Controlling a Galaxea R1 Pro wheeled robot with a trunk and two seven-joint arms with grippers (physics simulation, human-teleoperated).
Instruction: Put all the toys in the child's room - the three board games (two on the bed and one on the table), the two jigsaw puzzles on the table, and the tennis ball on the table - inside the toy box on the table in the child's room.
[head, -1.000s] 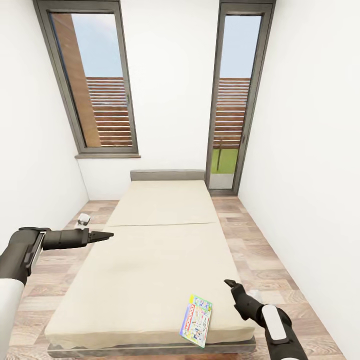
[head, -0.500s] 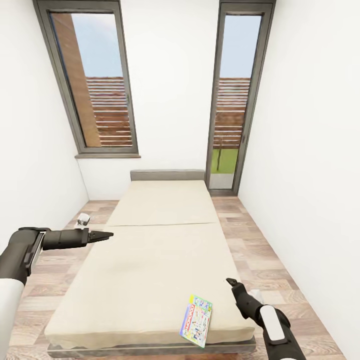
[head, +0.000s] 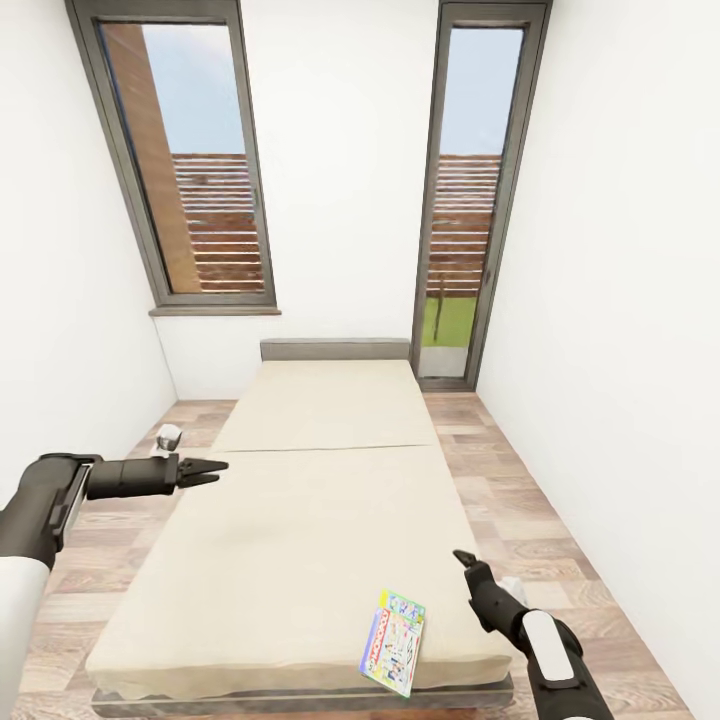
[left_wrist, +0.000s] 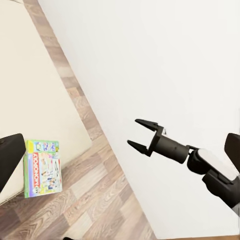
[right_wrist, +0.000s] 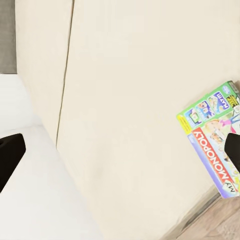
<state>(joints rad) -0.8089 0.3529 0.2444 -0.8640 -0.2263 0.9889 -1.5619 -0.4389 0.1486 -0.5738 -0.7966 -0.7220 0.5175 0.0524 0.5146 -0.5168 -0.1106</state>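
A single board game (head: 392, 641) lies flat at the lower right of the bed (head: 300, 500), its near corner overhanging the foot edge. In the right wrist view its lid reads "MONOPOLY", partly cut off by the frame edge and a dark finger. The left gripper (head: 210, 467) hovers at the bed's left edge, fingers slightly parted and empty. The right gripper (left_wrist: 137, 134) hangs open beside the bed's right edge, holding nothing. The small pale object (head: 169, 436) by the left gripper is part of the robot's wrist.

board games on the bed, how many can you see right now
1. A board game lies flat at the near right corner of the bed, just left of the right tool. Any others are out of frame.
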